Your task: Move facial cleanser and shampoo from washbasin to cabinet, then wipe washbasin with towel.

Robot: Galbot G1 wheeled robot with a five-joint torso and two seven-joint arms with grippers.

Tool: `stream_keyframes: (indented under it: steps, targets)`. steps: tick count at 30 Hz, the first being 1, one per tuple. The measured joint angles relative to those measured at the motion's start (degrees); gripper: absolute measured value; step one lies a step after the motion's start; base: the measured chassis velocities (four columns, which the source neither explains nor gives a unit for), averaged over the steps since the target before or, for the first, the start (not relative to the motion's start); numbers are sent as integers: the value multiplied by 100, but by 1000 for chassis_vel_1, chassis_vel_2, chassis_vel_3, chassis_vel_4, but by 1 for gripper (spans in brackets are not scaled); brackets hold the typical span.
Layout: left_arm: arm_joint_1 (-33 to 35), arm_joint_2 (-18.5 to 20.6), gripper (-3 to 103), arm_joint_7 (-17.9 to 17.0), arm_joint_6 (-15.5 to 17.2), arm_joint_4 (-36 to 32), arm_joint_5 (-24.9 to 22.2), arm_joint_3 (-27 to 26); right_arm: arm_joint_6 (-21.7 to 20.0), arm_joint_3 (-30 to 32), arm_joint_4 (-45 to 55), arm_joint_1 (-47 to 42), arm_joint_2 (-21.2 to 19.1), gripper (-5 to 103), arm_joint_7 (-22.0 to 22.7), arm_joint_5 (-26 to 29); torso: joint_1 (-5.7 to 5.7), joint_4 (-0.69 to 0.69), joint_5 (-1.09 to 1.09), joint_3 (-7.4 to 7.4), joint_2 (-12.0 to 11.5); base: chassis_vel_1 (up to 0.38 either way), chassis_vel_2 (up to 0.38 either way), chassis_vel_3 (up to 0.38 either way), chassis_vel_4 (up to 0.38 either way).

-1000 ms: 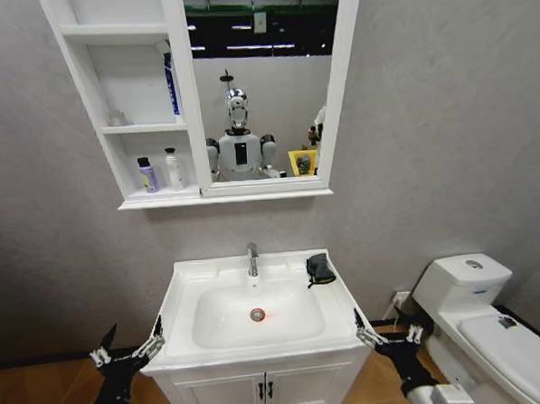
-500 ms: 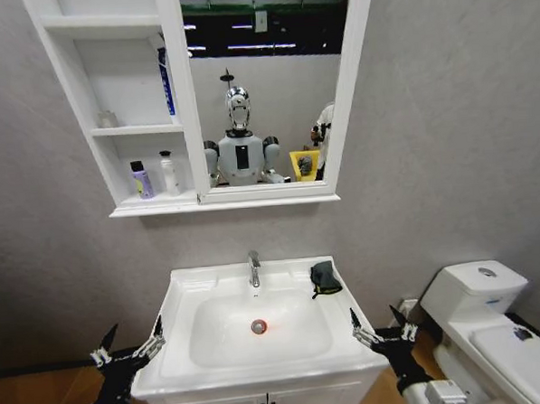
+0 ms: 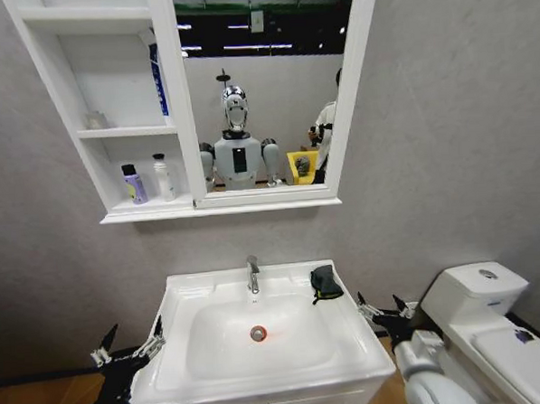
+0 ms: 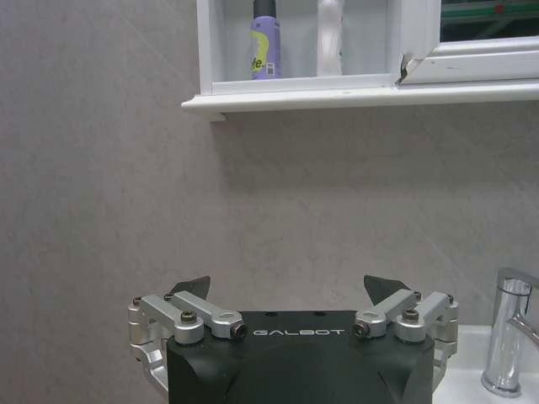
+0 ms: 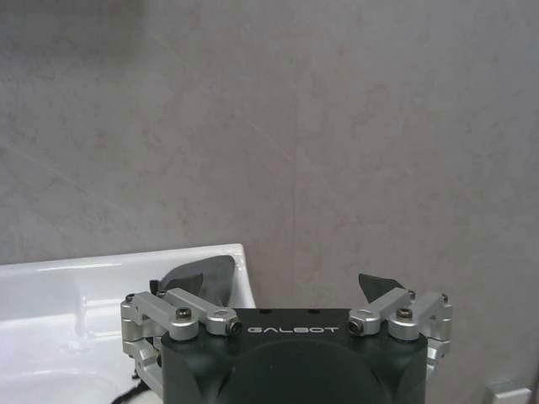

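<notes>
A: Start nearest the camera. How do the arms sit?

B: Low in the head view. The left gripper (image 3: 130,347) is at the lower left, just beside the front left corner of the white rectangular ceramic washbasin (image 3: 188,288), fingers spread wide with nothing between them. The right gripper (image 3: 387,309) sits lower right, beside the basin's right rim, likewise wide open and empty, pointing toward the grey wall.

A: And the small dark grey-black towel?

B: The towel (image 3: 324,283) lies crumpled on the basin's back right ledge, right of the chrome tap (image 3: 253,273). The right gripper is near it but apart from it. The red-ringed drain (image 3: 258,333) sits mid-bowl.

A: Anything beside that arm?

B: A white toilet (image 3: 480,313) at the lower right, close to the right arm.

A: Farther up?

B: The white cabinet (image 3: 117,214) with shelf compartments and a tall mirror hangs at the upper left and centre. On its lowest shelf stand a purple bottle with a black cap (image 3: 133,185) and a white bottle (image 3: 163,178), side by side.

A: Do the wrist views add anything?

B: The left wrist view shows the left gripper (image 4: 286,295) open against the wall, the tap (image 4: 508,332) at its lower right and both bottles, purple (image 4: 264,46) and white (image 4: 330,42), at the top. The right wrist view shows the right gripper (image 5: 282,290) open, with the towel (image 5: 198,278) just beyond one fingertip on the basin's corner (image 5: 101,286).
</notes>
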Motion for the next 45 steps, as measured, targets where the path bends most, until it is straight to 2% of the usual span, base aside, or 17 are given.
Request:
stream_keyframes:
  steps: [1, 2, 3, 5, 7, 9, 10, 13, 16, 19, 26, 33, 34, 36, 37, 45]
  targets:
    - [0, 0, 100, 2, 0, 0, 0, 0, -100, -174, -249, 327, -217, 100, -19, 143, 2, 1, -1, 0, 0, 0, 0, 0, 0]
    - [0, 0, 100, 2, 0, 0, 0, 0, -100, -174, -249, 327, -217, 100, -19, 143, 2, 1, -1, 0, 0, 0, 0, 0, 0]
    - [0, -1, 100, 2, 0, 0, 0, 0, -187, -454, -597, 751, -550, 100, -83, 282, 5, 2, -2, 1, -1, 0, 0, 0, 0]
    - [0, 0, 100, 1, 0, 0, 0, 0, -423, -841, -1028, 1270, -931, 100, -173, 545, 7, 0, -3, 2, -2, 0, 0, 0, 0]
    - [0, 1, 100, 1, 0, 1, 0, 1, -543, -966, -1148, 1417, -1018, 100, -178, 648, 7, -1, -3, 2, -2, 0, 0, 0, 0]
    - [0, 0, 100, 2, 0, 1, -1, 1, -967, -1450, -1544, 1904, -1242, 100, -80, 985, 7, -4, -1, 1, -2, 0, 0, 0, 0]
    - [0, 0, 100, 2, 0, 1, -1, 1, -967, -1450, -1544, 1904, -1242, 100, -80, 985, 7, -4, -1, 1, -2, 0, 0, 0, 0]
    - [0, 1, 100, 2, 0, 1, 0, 1, -1384, -1972, -1913, 2431, -1289, 100, 68, 1172, 5, -2, -1, 1, -2, 0, 0, 0, 0]
    - [-1, 1, 100, 2, 0, 0, 0, 1, -1461, -2093, -1989, 2559, -1273, 100, 119, 1210, 5, -1, -3, 0, -2, 0, 0, 0, 0]
    - [-1, 0, 100, 2, 0, 0, 0, 1, -1829, -2422, -2245, 2910, -1148, 100, 410, 1588, 5, 0, -3, 1, -2, 0, 0, 0, 0]
    - [-1, 1, 100, 2, 0, 0, 0, 0, -1907, -2613, -2599, 3136, -1048, 102, 516, 1767, 4, -2, -3, 0, -2, 0, 0, 0, 0]
    - [0, 1, 100, 2, 0, 0, 0, 1, -1769, -2735, -2904, 3284, -967, 92, 410, 1671, 4, -2, -3, 0, -1, 0, 0, 0, 0]
    - [-1, 1, 100, 2, 0, 0, -1, 1, -1753, -2764, -2976, 3321, -929, 82, 401, 1652, 4, -1, -3, 0, -1, 0, 0, 0, 0]
    - [-1, 1, 100, 2, 0, 0, 0, 1, -1730, -2784, -3022, 3341, -909, 82, 392, 1636, 4, -1, -3, 0, -1, 0, 0, 0, 0]
    - [0, 1, 100, 2, 0, 0, 0, 0, -1710, -2808, -3076, 3361, -884, 72, 383, 1603, 4, -1, -3, 0, -1, 0, 0, 0, 0]
    - [-1, 1, 100, 2, 1, 0, -1, 1, -1681, -2817, -3226, 3362, -862, 68, 258, 1419, 4, -1, -2, 0, -1, 0, 0, 0, 0]
